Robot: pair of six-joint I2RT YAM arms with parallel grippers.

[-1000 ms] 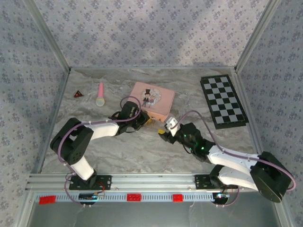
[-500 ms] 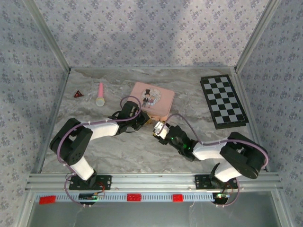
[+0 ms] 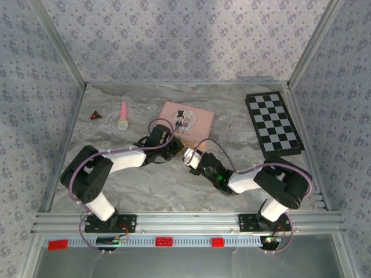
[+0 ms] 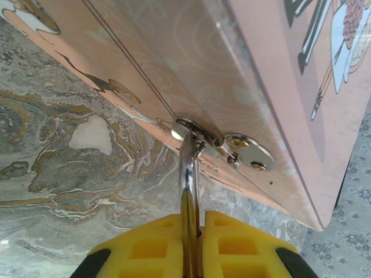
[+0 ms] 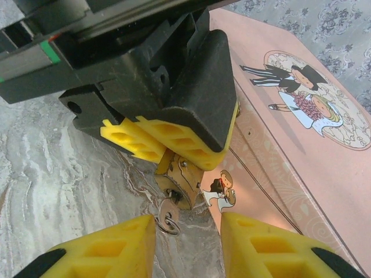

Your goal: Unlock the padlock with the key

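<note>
Right wrist view, right gripper (image 5: 188,223): nearest the lens. Its two yellow fingers stand apart with nothing between the pads, and the gap faces the key (image 5: 167,213).
Key: tiny, with a thin wire ring. It appears seated in the bottom of the padlock (image 5: 181,180) and sits just past the fingertips, nearer one finger than the other.
Key risk: closing off-centre would shove the bow sideways instead of clamping it. That could lever the key out of its slot, or the fingers could catch only the loose ring.
Padlock: small brass body hanging above the table (image 5: 52,156), just beside the front wall of the pink tin (image 5: 301,150). The left gripper (image 5: 174,152) holds it from above.
Padlock risk: turning the key also twists the body. If the hold above is slight, the body may swing with the key and the lock will not release.
Left gripper: closed. In the left wrist view its pads pinch the silvery shackle (image 4: 188,174).
Shackle: it passes through the hasp (image 4: 232,147) on the tin's front.
Shackle risk: any sideways pull goes straight into the hasp and could drag or tip the tin.
Far table: the chessboard (image 3: 272,124) and the pink stick (image 3: 123,116) lie well apart from the work and seem unlikely to interfere.
</note>
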